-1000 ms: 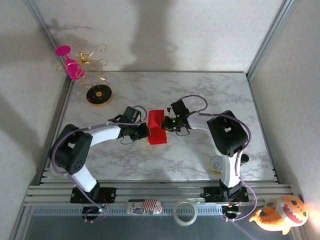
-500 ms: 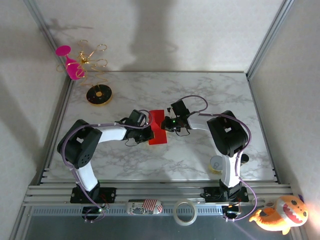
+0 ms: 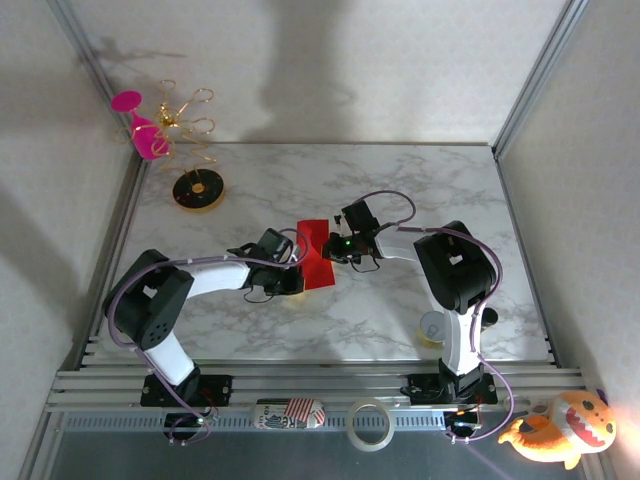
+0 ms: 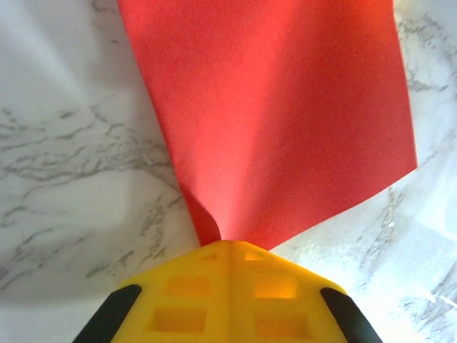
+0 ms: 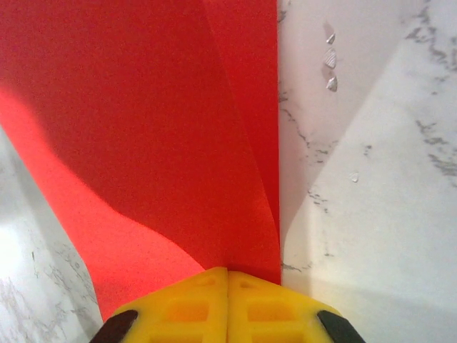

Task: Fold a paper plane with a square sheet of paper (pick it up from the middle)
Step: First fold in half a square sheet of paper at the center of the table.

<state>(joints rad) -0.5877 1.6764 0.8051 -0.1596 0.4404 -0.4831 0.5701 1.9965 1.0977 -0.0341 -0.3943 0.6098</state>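
Red square sheet of paper [image 3: 316,262] in the middle of the table [image 3: 420,190], partly curled over. Pinched tight by left gripper [image 4: 228,246] on one edge, right gripper [image 5: 228,275] on the opposite. Best to go slow, line edges up squarely, then press flat. No yanking, easy to tear.

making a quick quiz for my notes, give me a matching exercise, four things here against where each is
1 square sheet of paper
2 pink wine glass
3 tape roll
4 plush toy

a near right corner
b pinched by left claw and right claw
c far left, by the gold rack
d near edge, middle

Pairs: 1-b, 2-c, 3-d, 4-a
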